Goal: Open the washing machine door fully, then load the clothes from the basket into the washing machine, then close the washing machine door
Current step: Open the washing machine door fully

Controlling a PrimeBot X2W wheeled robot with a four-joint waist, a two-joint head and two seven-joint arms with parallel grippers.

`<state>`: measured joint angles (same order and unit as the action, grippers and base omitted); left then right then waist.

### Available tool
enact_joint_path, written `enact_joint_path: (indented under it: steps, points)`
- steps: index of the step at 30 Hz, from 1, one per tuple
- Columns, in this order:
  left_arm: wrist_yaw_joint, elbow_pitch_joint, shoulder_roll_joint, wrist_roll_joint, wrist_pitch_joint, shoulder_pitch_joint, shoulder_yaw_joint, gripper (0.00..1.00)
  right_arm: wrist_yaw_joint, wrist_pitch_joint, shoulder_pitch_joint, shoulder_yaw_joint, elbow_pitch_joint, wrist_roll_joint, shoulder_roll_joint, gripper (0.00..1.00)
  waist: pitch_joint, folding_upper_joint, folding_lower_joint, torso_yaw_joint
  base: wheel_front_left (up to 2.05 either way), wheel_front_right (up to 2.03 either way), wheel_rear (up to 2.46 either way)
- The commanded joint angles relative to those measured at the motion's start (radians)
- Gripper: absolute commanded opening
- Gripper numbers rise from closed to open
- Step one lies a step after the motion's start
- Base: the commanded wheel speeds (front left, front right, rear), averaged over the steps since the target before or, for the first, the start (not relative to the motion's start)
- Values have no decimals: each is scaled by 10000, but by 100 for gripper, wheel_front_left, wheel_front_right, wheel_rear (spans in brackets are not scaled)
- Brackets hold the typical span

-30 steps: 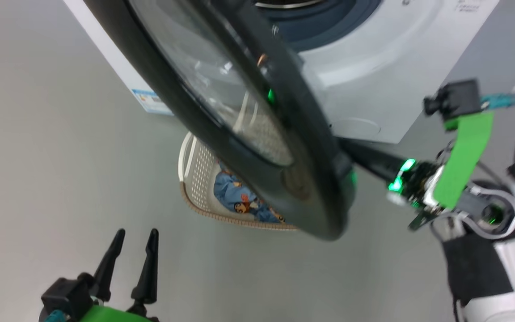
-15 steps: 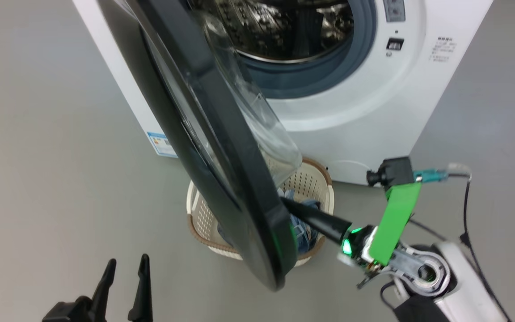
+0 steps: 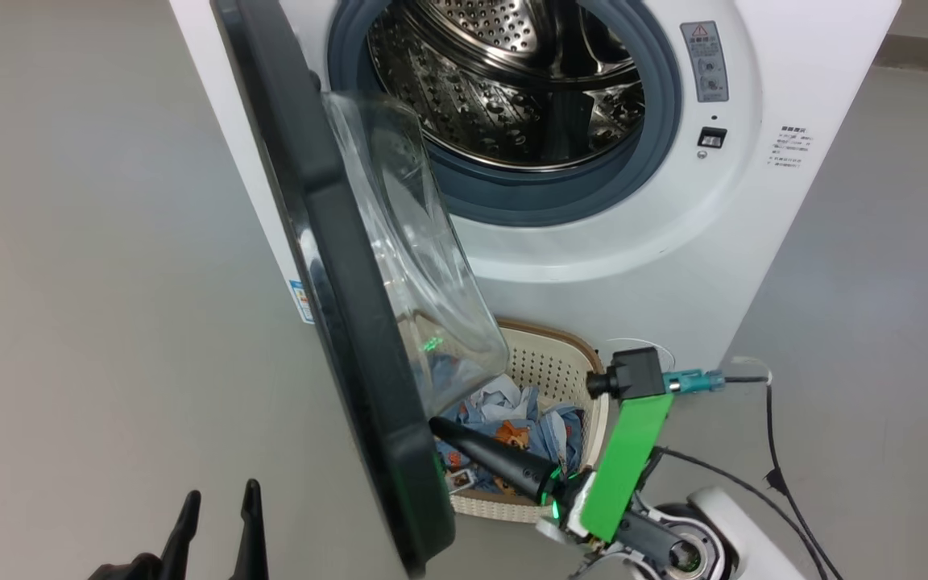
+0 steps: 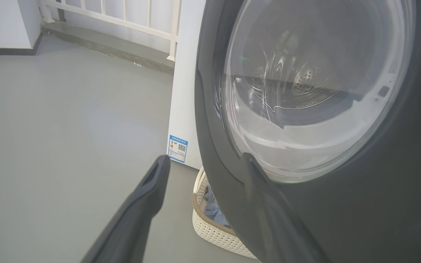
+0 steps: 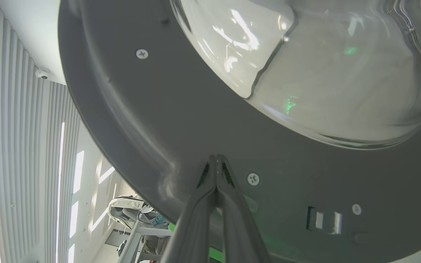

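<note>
Right claw point(image 5: 216, 160): clenched, empty, tips pushing the washing machine door's point(image 3: 335, 266) inner face.
Left claw point(image 3: 218, 515): released, idle.
Door: we have swung it wider; drum point(image 3: 512, 89) now exposed.
Clothes point(image 3: 512, 419): in the basket point(image 3: 561, 338) under the door.
Meaning: we judge opening nearly done.

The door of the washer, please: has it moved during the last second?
Yes. The door has swung further open, to the left, now standing clear of the steel drum it partly covered.
</note>
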<state>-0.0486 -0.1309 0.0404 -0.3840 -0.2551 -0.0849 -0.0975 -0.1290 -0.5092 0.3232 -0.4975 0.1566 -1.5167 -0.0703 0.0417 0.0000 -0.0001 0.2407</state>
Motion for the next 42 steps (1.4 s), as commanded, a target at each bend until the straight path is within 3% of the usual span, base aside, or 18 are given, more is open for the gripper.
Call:
enact_joint_path:
  steps: [1, 20, 27, 30, 31, 36, 39, 42]
  points:
    - [-22, 203, 98, -13, -67, 153, 317, 100, -17, 236, 129, -481, -158, -10, 199, 0, -75, 0, 1, 42, 0, 0, 0]
    - [-88, 144, 98, -33, -67, 101, 216, 100, -17, 2429, 700, -2223, 980, -17, 200, 0, -336, 0, 1, 490, 0, 0, 0]
    - [-65, 113, 98, -15, -67, 79, 452, 100, -17, 2991, 725, -2414, 600, 88, -178, 0, -362, 0, 1, 302, 0, 0, 0]
    - [-47, 87, 98, 47, -67, 83, 568, 100, -17, 3673, 687, -2551, 256, 545, -574, 76, -359, 0, 1, 172, 0, 0, 0]
    - [-49, 76, 98, 81, -67, 89, 605, 100, -17, 3921, 679, -2677, 164, 763, -745, 97, -364, 0, 1, 136, 0, 0, 0]
    - [-64, 62, 98, 207, -67, 63, 885, 100, -17, 5701, 611, -3444, -131, 1897, -1733, 100, -405, 0, 1, -110, 0, 0, 0]
    - [-99, 74, 98, 232, -67, 8, 1060, 100, -17, 7023, 608, -3792, 164, 2647, -2376, 100, -390, 0, 1, -311, 0, 0, 0]
    - [-135, 83, 98, 286, -67, -51, 1235, 100, -17, 7613, 516, -3724, 600, 3299, -2802, 100, -369, 0, 1, -517, 0, 0, 0]
